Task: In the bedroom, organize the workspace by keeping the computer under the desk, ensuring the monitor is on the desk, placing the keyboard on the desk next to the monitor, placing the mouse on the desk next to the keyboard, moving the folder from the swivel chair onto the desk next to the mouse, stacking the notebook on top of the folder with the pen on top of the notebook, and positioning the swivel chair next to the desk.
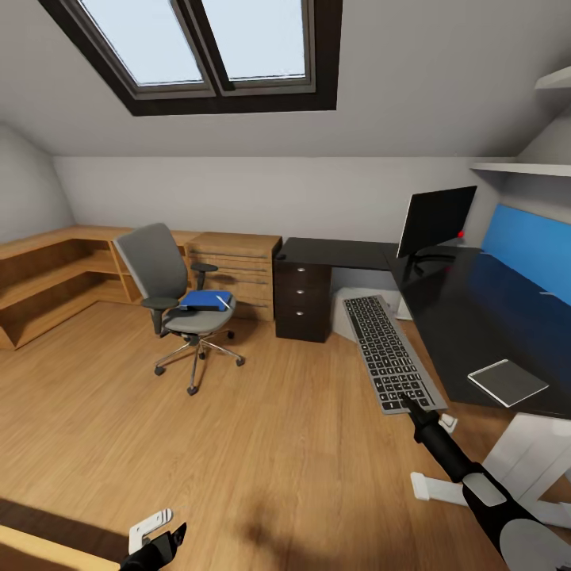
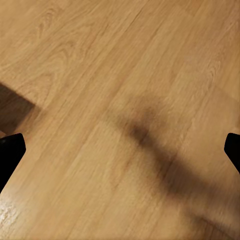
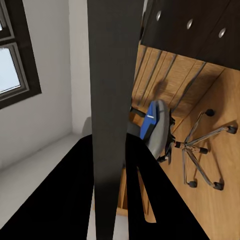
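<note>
Head view: the right gripper (image 1: 410,404) has its jaws clamped on the near end of the keyboard (image 1: 390,351), which hangs in the air over the wood floor (image 1: 262,444), just beside the desk (image 1: 484,317). On the desk stand the monitor (image 1: 436,218) at the back corner and a notebook (image 1: 507,382) near the front edge. Well apart to the left, the swivel chair (image 1: 170,289) carries the blue folder (image 1: 205,300) on its seat. Low down, the left gripper (image 1: 162,547) hovers over the floor, jaws spread wide in the left wrist view.
</note>
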Robot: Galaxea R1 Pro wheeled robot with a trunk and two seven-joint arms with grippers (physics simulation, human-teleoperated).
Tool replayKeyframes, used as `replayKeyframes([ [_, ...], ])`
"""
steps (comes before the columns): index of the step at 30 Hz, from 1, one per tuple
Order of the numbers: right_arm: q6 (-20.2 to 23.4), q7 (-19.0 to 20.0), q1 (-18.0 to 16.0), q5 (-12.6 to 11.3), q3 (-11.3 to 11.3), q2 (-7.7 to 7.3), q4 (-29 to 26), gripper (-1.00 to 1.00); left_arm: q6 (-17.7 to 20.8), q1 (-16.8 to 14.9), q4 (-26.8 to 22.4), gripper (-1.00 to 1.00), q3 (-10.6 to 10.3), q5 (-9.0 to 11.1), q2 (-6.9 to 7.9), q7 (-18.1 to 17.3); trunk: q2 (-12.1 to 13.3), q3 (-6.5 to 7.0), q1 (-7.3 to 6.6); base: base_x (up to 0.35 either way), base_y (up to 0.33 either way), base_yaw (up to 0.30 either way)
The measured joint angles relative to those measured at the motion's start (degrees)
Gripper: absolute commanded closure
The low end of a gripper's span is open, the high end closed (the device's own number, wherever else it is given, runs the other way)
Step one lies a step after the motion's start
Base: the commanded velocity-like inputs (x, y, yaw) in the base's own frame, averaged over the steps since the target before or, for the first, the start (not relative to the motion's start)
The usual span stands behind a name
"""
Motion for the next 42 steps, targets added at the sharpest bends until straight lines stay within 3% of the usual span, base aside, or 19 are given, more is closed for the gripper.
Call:
replayKeyframes([
  [7, 0.07, -0.08, 0.0, 0.01, 0.0, 0.0, 0.0, 1.0, 0.0, 0.02, 0.0, -1.0, 0.0, 0.0, 0.0, 0.0, 0.0, 0.0, 0.0, 0.024, 0.018, 0.0],
  [24, -0.13, -0.04, 0.0, 0.12, 0.05, 1.03, 0.07, 1.0, -0.03, 0.01, 0.0, -1.0, 0.0, 0.0, 0.0, -0.02, 0.0, 0.0, -0.03, 0.286, 0.069, 0.0],
  [34, -0.16, -0.03, 0.01, 0.18, 0.1, 1.06, 0.02, 1.0, -0.06, 0.01, 0.01, -1.0, 0.02, 0.0, 0.02, -0.02, 0.0, 0.0, -0.03, 0.296, -0.104, -0.011],
  [42, -0.15, 0.05, 0.01, 0.31, 0.07, 1.05, 0.01, 1.0, -0.08, 0.01, 0.02, -1.0, 0.04, 0.0, 0.08, -0.01, 0.0, 0.16, -0.03, 0.296, -0.099, -0.187],
])
